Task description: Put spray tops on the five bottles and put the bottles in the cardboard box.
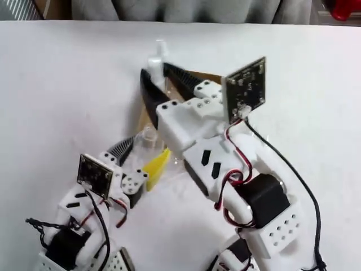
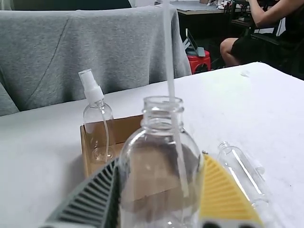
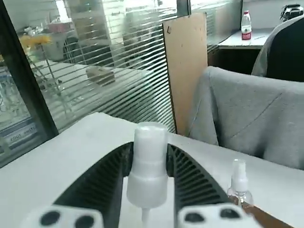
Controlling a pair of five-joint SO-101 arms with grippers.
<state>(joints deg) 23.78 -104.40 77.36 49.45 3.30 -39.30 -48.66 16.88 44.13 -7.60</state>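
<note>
My left gripper (image 2: 159,192) is shut on an upright clear bottle (image 2: 159,166) with an open neck, gripped between a grey finger and a yellow finger (image 1: 157,166). Straight above it my right gripper (image 3: 148,164) is shut on a white spray top (image 3: 148,171), and the top's thin tube (image 2: 173,109) hangs down through the bottle's neck. In the high view the spray top (image 1: 155,63) sits between black fingers over the cardboard box (image 1: 211,76). One bottle with a spray top (image 2: 95,126) stands inside the cardboard box (image 2: 128,130).
A clear bottle without a top (image 2: 242,166) lies on the white table beside the held one. The box stands just behind the left gripper. A grey draped chair (image 2: 95,47) lines the table's far edge.
</note>
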